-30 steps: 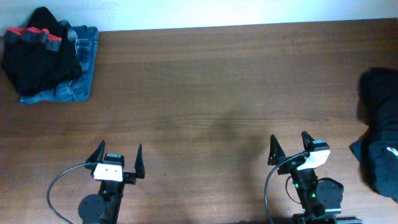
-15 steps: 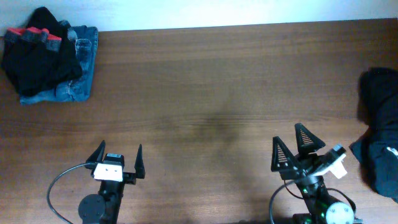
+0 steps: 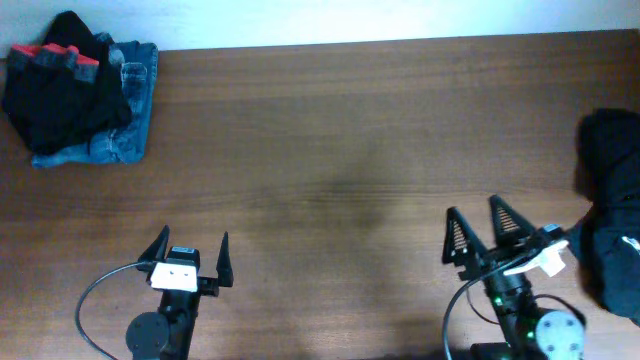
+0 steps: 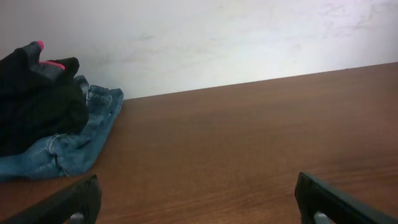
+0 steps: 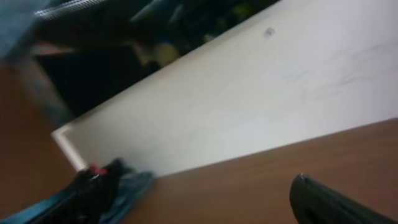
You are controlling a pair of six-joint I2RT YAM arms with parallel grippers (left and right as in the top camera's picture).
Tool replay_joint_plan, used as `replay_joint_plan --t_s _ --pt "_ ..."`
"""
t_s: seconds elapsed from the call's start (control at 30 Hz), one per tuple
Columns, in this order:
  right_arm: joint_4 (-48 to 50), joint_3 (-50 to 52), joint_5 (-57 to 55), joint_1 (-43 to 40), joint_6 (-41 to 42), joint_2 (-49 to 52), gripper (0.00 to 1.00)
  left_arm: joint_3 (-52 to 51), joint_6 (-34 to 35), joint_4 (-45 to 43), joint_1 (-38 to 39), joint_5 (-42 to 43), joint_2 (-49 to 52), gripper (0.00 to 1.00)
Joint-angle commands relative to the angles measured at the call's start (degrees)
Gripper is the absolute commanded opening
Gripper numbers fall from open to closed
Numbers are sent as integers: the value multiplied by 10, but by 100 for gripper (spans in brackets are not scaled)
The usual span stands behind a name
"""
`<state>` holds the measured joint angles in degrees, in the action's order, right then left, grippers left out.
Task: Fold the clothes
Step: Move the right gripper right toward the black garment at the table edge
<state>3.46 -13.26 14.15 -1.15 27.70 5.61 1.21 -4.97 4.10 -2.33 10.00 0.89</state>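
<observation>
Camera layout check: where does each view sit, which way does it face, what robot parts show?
Overhead: above the table, looking straight down; open left gripper and right gripper at the near edge, clothes pile far left, black top at the right edge.
Left wrist: low behind its own fingers, facing across the table to the wall; clothes pile at left.
Right wrist: tilted, blurred, facing the wall; both fingers show.
Shared: all three catch the clothes pile.

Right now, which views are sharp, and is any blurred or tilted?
Overhead: sharp, evenly lit, faint dark patch on the brown wooden table. Left wrist: sharp and level, crumpled blue denim jeans crisp. Right wrist: smeared throughout and tilted, table edge slanting.
</observation>
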Motion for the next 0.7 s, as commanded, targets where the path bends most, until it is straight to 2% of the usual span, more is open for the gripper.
replay_joint_plan --t_s 0.0,0.1,0.2,0.3,0.57,0.6,0.67 --pt "-34 -94 -126 -4 -106 47 99 -5 -7 -1 -2 -4 -5 99" --pt "-91 -167 -244 -4 -151 117 99 -5 -7 -1 -2 -4 -5 99" --pt "-148 -233 -364 -4 -155 198 99 -5 -7 -1 -2 -4 -5 99" --pt "-205 -304 -419 -16 -155 297 99 -5 -7 -1 -2 -4 -5 99" --pt "-341 -515 -413 -130 -135 574 99 -5 -7 -1 -2 -4 -5 99" --pt "-357 -542 -398 -152 -133 605 99 -5 -7 -1 -2 -4 -5 99" --pt "-399 -607 -289 -212 -133 675 98 -5 -7 -1 -2 -4 -5 99"
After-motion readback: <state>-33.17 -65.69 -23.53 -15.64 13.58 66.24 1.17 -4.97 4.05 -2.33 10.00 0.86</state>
